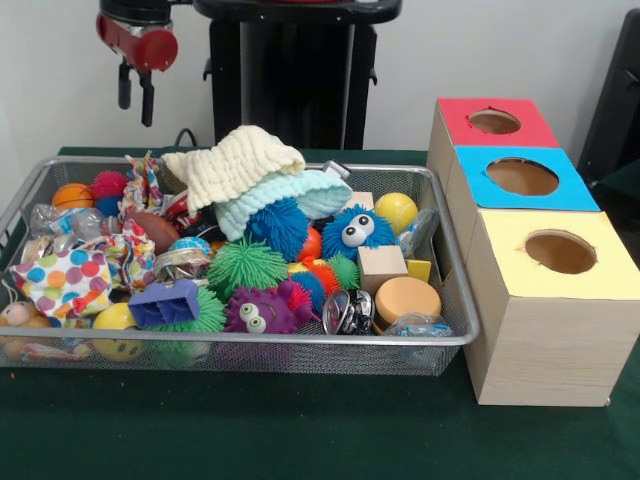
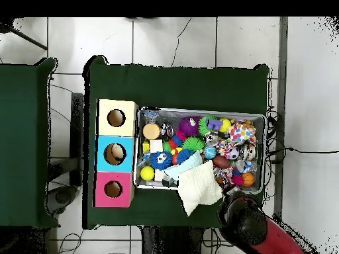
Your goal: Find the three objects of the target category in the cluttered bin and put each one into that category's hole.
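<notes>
Above the far left corner of the wire bin [image 1: 300, 345], the fingers [image 1: 135, 95] hang clear of everything, two dark prongs a little apart with nothing between them. The bin sits on the green worktop [image 1: 300, 430], heaped with toys. A cream knitted cloth [image 1: 235, 160] drapes over its far rim, well to the right of the fingers and lower. Below the cloth lie a blue spiky ball with googly eyes [image 1: 357, 232], a green spiky ball [image 1: 246, 265] and a purple spiky creature [image 1: 262, 310]; a yellow ball [image 1: 396, 210] and a small orange basketball [image 1: 72, 195] rest near opposite ends. Just right of the bin stand three wooden boxes, each with a round hole: the red box [image 1: 495, 122] farthest, the blue box [image 1: 520, 178] in the middle, the yellow box [image 1: 555, 255] nearest. All are far from the fingers.
</notes>
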Available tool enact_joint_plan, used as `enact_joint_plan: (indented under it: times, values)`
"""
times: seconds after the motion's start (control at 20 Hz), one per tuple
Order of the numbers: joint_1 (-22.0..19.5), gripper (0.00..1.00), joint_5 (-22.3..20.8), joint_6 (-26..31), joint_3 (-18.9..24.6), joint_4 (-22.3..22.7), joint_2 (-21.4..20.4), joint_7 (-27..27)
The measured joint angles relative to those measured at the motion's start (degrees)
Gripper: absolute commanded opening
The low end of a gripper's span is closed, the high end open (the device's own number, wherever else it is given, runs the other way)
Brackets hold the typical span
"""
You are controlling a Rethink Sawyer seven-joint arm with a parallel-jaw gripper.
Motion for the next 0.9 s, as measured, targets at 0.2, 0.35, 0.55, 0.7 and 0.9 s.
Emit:
enact_joint_plan:
  times: [0.2, 0.35, 0.55, 0.7, 0.9]
  values:
    - [-0.12, 1.0, 1.85, -1.66, 0.0, 2.55, -0.43, 1.61]
    - [-0.52, 1.0, 2.47, -2.86, 0.02, 4.56, -0.66, 2.02]
    - [-2.46, 1.0, 2.48, -3.09, 0.34, 5.87, -0.96, 2.02]
    - [-5.38, 1.0, 1.8, -2.99, 0.98, 6.32, -1.67, 2.02]
    - [-10.1, 1.0, -3.0, -1.0, 3.18, 6.3, -2.73, 2.0]
